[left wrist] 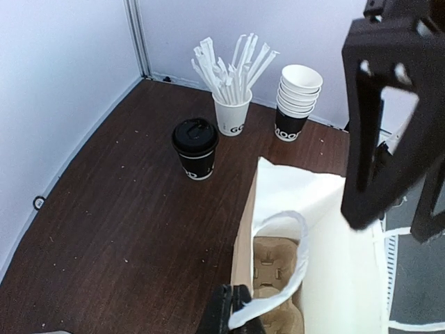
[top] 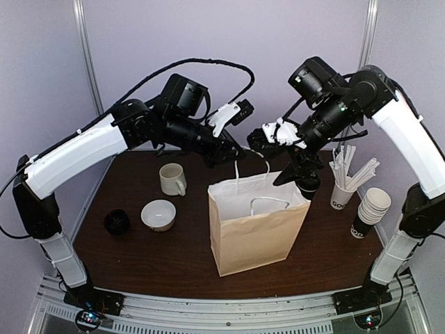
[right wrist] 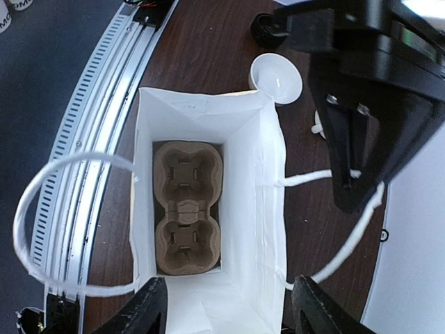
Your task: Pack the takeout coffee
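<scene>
From above, the left gripper (top: 233, 153) meets the paper bag (top: 257, 229) at its back edge; its wrist view shows it pinching the handle (left wrist: 303, 243), with the coffee cup (left wrist: 195, 148) standing free beyond the bag; the right wrist view shows the right gripper (right wrist: 229, 309) spread open above the bag.

cream mug (top: 172, 179) upright | white bowl (top: 158, 214) near it | black disc (top: 117, 221) left of bowl | straw cup (top: 341, 196) beside cup stack (top: 370, 209)

left arm (top: 76, 154): white shell, black joints | right arm (top: 410, 139): same | cables (top: 208, 62): black, looped
</scene>
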Robot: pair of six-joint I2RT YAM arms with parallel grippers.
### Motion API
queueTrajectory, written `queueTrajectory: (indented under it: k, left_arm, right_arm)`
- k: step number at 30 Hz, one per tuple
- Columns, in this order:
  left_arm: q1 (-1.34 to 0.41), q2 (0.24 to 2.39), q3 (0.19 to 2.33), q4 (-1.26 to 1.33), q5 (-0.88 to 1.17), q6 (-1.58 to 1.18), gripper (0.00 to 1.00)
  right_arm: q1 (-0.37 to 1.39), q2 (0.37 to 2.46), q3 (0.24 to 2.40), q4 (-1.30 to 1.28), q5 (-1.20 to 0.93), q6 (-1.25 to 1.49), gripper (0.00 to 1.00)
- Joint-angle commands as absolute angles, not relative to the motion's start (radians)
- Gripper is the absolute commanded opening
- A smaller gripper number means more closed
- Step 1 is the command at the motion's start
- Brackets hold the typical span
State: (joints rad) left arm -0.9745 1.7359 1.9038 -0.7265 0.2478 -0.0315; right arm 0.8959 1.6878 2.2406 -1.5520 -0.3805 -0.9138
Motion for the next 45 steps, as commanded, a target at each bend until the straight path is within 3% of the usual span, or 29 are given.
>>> queueTrajectory:
  k: [1, 7, 12, 22, 31, 42, 45]
  left_arm:
    - [-0.976, 1.751, 1.974, -0.664, 0.188, 0.033, 0.0]
    - [-0.976, 1.737, 1.958, -0.65, 0.21, 0.059, 0.0]
    - [-1.013, 1.684, 1.856, -0.653, 0.279, 0.011, 0.0]
    - [-1.128, 1.519, 1.674, -0.643, 0.195, -0.035, 0.0]
    - [-1.148, 1.429, 1.527, -0.634, 0.26, -0.086, 0.01]
    - [-1.164, 1.426, 1.496, -0.639, 0.388, -0.064, 0.01]
    - [-1.163, 1.439, 1.516, -0.647, 0.324, -0.063, 0.0]
  right_arm:
    - [0.788, 1.605, 2.277, -1.589, -0.546, -0.883, 0.64]
    - [0.605, 1.538, 2.205, -1.515, -0.638, -0.845, 0.64]
    - [0.552, 1.505, 2.121, -1.48, -0.677, -0.826, 0.64]
    - [0.513, 1.513, 2.046, -1.429, -0.703, -0.803, 0.64]
    - [0.5, 1.526, 1.984, -1.395, -0.701, -0.792, 0.64]
    - [0.498, 1.523, 1.935, -1.388, -0.693, -0.789, 0.64]
    - [0.498, 1.518, 1.919, -1.389, -0.696, -0.788, 0.64]
